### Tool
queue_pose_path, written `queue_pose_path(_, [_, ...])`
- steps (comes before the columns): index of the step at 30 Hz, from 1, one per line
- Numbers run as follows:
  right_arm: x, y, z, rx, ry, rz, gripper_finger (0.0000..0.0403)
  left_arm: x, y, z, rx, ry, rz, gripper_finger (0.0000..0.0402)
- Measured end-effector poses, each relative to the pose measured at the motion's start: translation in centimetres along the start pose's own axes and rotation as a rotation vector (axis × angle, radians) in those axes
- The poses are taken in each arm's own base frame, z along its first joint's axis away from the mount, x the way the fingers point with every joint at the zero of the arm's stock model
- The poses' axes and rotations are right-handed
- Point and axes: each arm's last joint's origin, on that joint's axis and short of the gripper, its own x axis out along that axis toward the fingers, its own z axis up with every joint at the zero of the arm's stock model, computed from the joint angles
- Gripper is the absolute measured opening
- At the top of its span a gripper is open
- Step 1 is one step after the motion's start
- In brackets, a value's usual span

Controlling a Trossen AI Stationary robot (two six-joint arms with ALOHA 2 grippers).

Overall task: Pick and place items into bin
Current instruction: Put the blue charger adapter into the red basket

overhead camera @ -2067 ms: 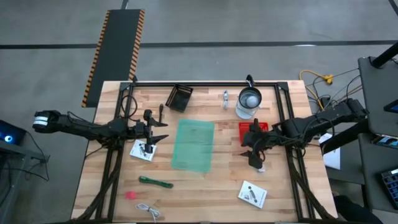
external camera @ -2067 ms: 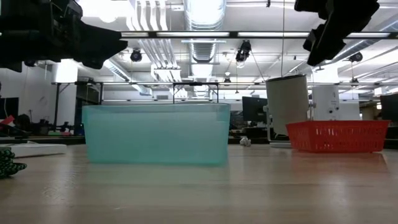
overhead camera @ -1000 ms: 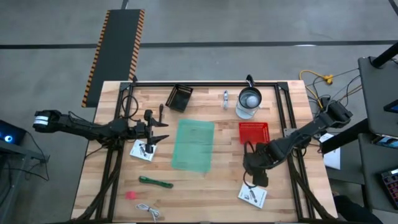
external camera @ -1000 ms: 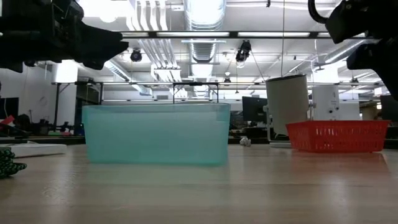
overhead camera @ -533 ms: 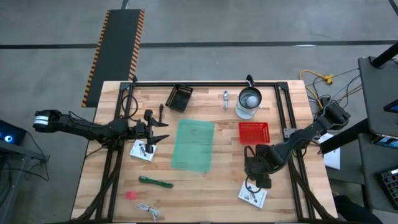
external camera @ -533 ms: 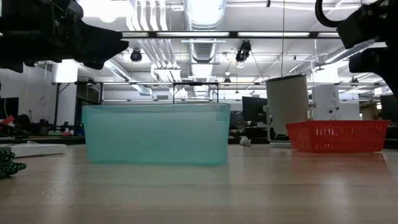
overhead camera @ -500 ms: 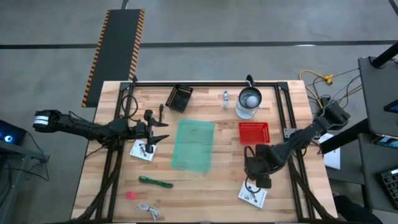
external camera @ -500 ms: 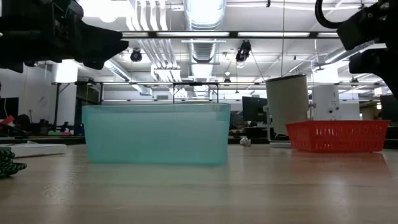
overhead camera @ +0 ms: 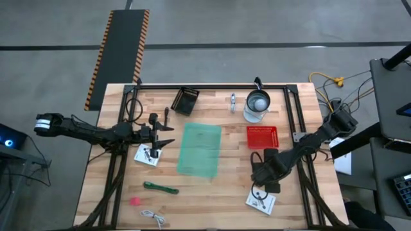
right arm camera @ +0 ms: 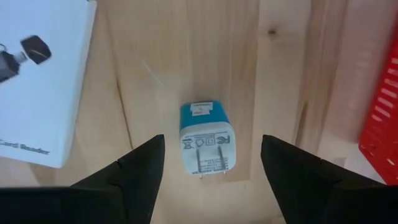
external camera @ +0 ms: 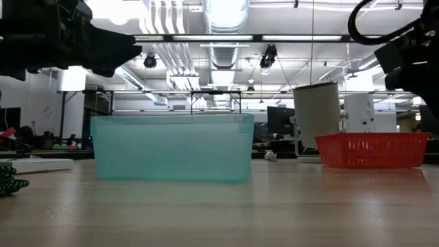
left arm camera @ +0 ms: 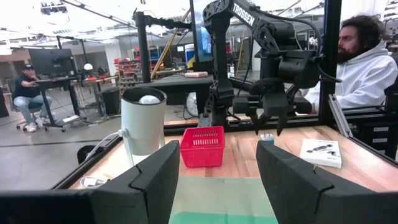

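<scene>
A small white cube with a blue end, a plug charger, lies on the wood beside a flat white packet. My right gripper hangs above it, pointing down, open, one finger on either side and clear of it; the left wrist view shows this gripper over the cube. The teal see-through bin stands mid-table. My left gripper waits open at the bin's left, over a second white packet. A green stick, a pink bit and a white coiled cable lie near left.
A red mesh basket stands just far of my right gripper, with a white lamp behind it. A black tray and a silver piece sit at the far edge. A person sits beyond the table.
My right gripper has come from beside the red basket toward the table's near edge, then sunk lower over the cube, rolling a little at the wrist. Its fingers have stayed open. My left arm has kept still.
</scene>
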Motion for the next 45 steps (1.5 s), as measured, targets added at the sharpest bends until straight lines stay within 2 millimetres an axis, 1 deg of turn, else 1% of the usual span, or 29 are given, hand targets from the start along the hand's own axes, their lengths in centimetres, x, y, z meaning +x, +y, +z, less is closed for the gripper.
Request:
queue_pose_path(8, [0.7,0.1,0.2,-0.029,0.018,-0.014,0.0246,0.0,0.0,0.0,0.0,0.001,0.0,0.0199])
queue_pose_path(28, [2.7,0.2,0.4,-0.032,0.083,-0.061,0.0235,0.0,0.0,-0.1,0.0,0.007,-0.001,0.0199])
queue_pose_path(36, [2.7,0.2,0.4,-0.032,0.083,-0.061,0.0234,0.0,0.0,-0.1,0.0,0.005,-0.002,0.0199])
queue_pose_path(45, [2.7,0.2,0.4,-0.032,0.082,-0.06,0.022,0.0,0.0,-0.1,0.0,0.006,-0.002,0.0199])
